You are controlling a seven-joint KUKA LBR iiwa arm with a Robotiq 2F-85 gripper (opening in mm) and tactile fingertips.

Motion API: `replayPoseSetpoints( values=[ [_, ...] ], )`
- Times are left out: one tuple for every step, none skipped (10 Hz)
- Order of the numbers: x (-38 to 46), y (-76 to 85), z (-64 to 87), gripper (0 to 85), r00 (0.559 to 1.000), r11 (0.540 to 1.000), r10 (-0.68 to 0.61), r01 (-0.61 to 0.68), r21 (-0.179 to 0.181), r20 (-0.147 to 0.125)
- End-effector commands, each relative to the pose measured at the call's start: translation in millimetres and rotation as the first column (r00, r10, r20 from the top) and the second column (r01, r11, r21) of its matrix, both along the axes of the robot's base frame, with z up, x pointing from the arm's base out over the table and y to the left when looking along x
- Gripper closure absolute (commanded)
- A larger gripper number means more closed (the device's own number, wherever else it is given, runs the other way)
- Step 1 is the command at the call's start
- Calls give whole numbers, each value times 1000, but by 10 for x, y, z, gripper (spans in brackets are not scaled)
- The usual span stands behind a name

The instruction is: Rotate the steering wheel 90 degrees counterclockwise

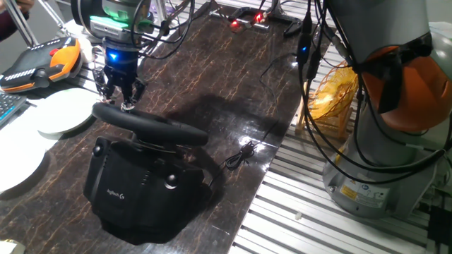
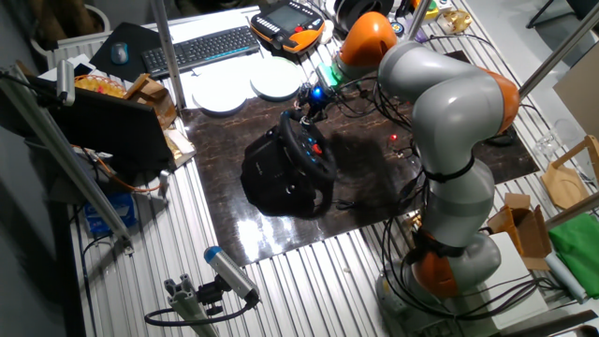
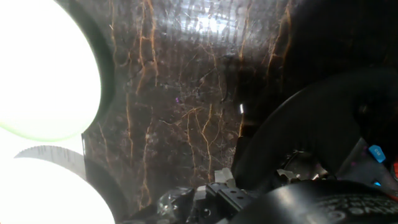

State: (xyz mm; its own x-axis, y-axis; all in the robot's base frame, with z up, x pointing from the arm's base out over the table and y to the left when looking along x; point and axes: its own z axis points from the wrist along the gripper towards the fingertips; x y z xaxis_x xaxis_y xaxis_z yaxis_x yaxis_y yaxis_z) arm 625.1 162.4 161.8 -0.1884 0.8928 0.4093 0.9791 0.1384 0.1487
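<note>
The steering wheel [image 1: 152, 127] is a black thick-rimmed wheel on a bulky black base [image 1: 134, 197] with a white logo. It stands on the dark marble-patterned tabletop [image 1: 212, 63]. My gripper [image 1: 126, 104] points down at the far left end of the rim, with its fingertips at the rim's top edge. In the other fixed view the wheel [image 2: 312, 161] faces the arm and my gripper [image 2: 305, 105] is at its upper edge. In the hand view the rim [image 3: 292, 118] curves right beside the fingers [image 3: 217, 191], and a blue hub button [image 3: 375, 151] shows. The frames do not show whether the jaws grip the rim.
Two white plates [image 1: 63, 113] [image 1: 18, 166] lie left of the wheel, close to my gripper. An orange-and-black gadget [image 1: 42, 63] sits behind them. A loose black cable [image 1: 244, 154] lies right of the base. The arm's base [image 1: 388, 134] and several cables stand at the right.
</note>
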Motion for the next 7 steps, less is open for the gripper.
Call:
replayPoseSetpoints(
  values=[
    [-1, 0, -1, 843, 1000, 1000, 9, -9, -2, 6],
    [-1, 0, -1, 843, 999, 999, 36, -36, -4, 17],
    [-1, 0, -1, 843, 998, 999, 54, -54, -1, 22],
    [-1, 0, -1, 843, 998, 998, 59, -59, -9, 24],
    [-1, 0, -1, 843, 998, 998, 48, -48, -30, 26],
    [-1, 0, -1, 843, 999, 998, 38, -36, -51, 32],
    [-1, 0, -1, 843, 999, 998, 15, -13, -60, 31]
  ],
)
